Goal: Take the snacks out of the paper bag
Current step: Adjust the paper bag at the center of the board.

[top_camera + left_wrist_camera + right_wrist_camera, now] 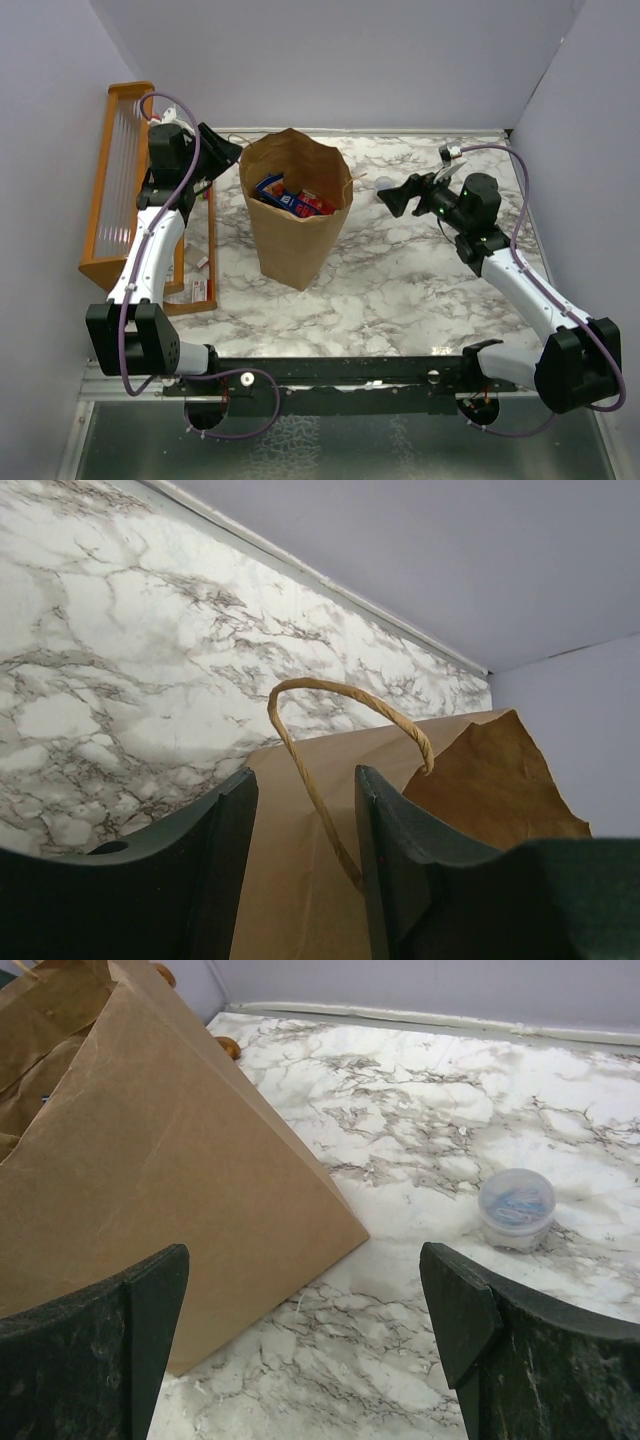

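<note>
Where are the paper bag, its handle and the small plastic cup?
paper bag [295,240]: top external view, front wall.
handle [350,691]: left wrist view, top of loop.
plastic cup [516,1200]: right wrist view, lid.

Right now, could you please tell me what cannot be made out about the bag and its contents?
1. Snacks: the top external view shows only the top layer; the paper bag walls hide any beneath.
2. Bag base: in the left wrist view, it is cut off by the left claw and the bottom edge.
3. Clear cup: in the right wrist view, its contents are too small and blurred to name.
</note>
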You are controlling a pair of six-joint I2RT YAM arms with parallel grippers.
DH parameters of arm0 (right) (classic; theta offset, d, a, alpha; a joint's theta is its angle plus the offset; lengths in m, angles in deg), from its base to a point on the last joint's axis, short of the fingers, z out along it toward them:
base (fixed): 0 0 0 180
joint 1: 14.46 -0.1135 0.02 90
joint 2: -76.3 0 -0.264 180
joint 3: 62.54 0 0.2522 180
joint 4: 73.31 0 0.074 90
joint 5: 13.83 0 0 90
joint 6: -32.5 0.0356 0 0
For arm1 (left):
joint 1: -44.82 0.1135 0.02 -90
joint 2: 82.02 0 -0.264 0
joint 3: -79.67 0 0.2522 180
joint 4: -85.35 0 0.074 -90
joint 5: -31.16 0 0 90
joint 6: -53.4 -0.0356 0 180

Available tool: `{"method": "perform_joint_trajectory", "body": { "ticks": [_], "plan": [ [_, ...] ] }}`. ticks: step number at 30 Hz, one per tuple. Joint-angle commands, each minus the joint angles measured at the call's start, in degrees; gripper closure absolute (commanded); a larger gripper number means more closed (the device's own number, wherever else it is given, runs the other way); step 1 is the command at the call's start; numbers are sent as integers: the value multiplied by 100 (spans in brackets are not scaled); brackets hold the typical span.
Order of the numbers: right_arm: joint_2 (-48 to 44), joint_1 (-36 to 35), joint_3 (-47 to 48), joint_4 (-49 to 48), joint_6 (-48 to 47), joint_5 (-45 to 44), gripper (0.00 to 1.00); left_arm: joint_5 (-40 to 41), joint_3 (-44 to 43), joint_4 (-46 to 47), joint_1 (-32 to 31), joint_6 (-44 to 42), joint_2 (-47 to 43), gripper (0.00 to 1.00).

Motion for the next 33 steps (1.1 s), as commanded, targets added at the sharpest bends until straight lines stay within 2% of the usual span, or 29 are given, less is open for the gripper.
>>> {"method": "perform_joint_trajectory", "body": {
  "ticks": [1, 12, 15, 21, 33],
  "plan": [
    [-112, -34, 179, 55, -74, -172, 1, -331, 135, 789, 69, 345, 218, 54],
    [-129, -34, 140, 44, -82, -239, 1, -684, -210, 1288, 78, 468, 672, 57],
    [-128, -41, 137, 46, -89, -260, 1, -648, -150, 1379, 94, 487, 599, 61],
    [-110, -37, 130, 19, -70, -236, 1, -503, -10, 1564, 121, 326, 383, 64],
    [-115, -37, 137, 51, -76, -270, 1, -418, -202, 1307, 165, 141, 218, 95]
  ]
}}
